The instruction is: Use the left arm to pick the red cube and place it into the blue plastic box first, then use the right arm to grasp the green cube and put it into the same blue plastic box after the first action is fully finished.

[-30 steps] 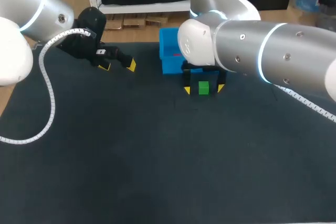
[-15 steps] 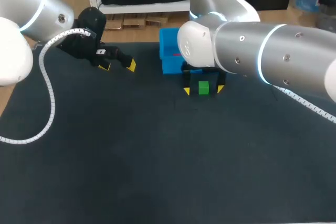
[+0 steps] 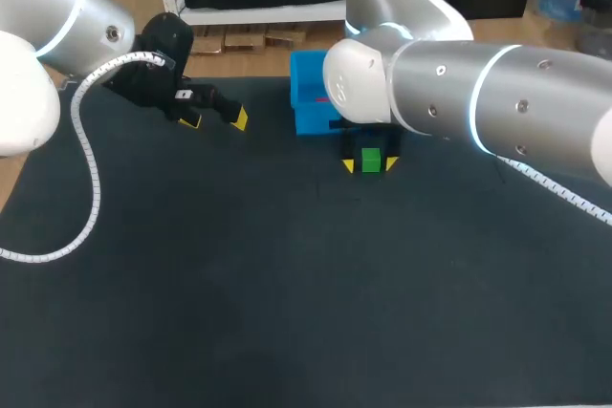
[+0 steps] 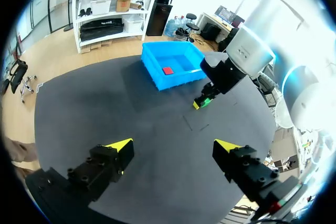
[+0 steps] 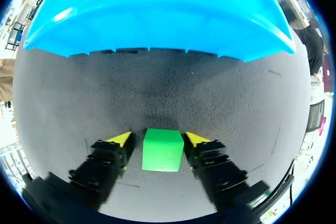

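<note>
Your right gripper [image 5: 157, 139] straddles the green cube [image 5: 163, 150], fingers narrowly spread with a slim gap on one side, just before the blue box [image 5: 157, 24]. Your left gripper [image 4: 173, 144] hangs wide open, well apart. The red cube [image 4: 167, 70] lies inside the blue box.

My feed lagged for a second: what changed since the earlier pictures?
The right tool drew its fingers inward on the green cube, from a wide straddle to flanking it closely. A thin gap still shows on one side, so no grip yet. The cube, the left tool, the box and the red cube inside it stayed put.
</note>
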You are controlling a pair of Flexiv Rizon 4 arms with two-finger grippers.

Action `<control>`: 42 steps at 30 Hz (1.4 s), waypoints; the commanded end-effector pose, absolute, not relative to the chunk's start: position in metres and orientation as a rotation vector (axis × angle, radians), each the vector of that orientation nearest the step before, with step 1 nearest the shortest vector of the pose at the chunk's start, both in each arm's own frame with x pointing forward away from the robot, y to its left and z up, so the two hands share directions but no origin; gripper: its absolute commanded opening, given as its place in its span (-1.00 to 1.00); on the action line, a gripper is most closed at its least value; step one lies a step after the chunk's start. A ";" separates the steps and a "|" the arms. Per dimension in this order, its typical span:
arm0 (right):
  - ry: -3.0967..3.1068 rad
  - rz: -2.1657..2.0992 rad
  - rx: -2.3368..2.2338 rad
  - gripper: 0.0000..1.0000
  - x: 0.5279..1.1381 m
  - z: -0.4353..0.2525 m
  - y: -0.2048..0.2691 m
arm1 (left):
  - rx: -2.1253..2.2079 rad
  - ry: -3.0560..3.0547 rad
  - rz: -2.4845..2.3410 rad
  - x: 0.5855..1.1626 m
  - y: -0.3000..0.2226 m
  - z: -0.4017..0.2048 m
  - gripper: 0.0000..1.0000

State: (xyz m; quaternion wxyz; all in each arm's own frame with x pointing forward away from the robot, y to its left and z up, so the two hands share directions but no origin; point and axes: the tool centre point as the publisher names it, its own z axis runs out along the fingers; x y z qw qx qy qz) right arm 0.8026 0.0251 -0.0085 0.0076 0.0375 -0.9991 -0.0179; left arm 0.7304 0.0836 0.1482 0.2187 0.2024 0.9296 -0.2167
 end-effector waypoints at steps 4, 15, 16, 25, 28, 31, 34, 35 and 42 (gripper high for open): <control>-3.125 -0.061 0.119 -1.00 0.800 -0.014 0.025 | 0.560 2.572 -0.601 0.730 0.084 0.148 1.00; -3.129 -0.057 0.118 -1.00 0.800 -0.011 0.025 | 0.560 2.572 -0.601 0.730 0.084 0.148 1.00; -3.129 -0.057 0.119 -1.00 0.799 -0.010 0.024 | 0.560 2.572 -0.601 0.730 0.084 0.148 1.00; -3.136 -0.053 0.106 -1.00 0.795 0.003 0.016 | 0.560 2.572 -0.601 0.730 0.084 0.148 1.00; -3.141 -0.057 0.103 -1.00 0.793 0.010 0.013 | 0.560 2.572 -0.601 0.730 0.084 0.148 1.00; -3.149 -0.062 0.107 -1.00 0.791 0.018 0.011 | 0.560 2.572 -0.601 0.730 0.084 0.148 1.00; -3.159 -0.070 0.111 -1.00 0.789 0.026 0.008 | 0.560 2.572 -0.601 0.730 0.084 0.148 1.00; -3.162 -0.075 0.112 -1.00 0.789 0.029 0.007 | 0.560 2.572 -0.601 0.730 0.084 0.148 1.00; -3.184 -0.097 0.126 -1.00 0.782 0.048 -0.002 | 0.560 2.572 -0.601 0.730 0.084 0.148 1.00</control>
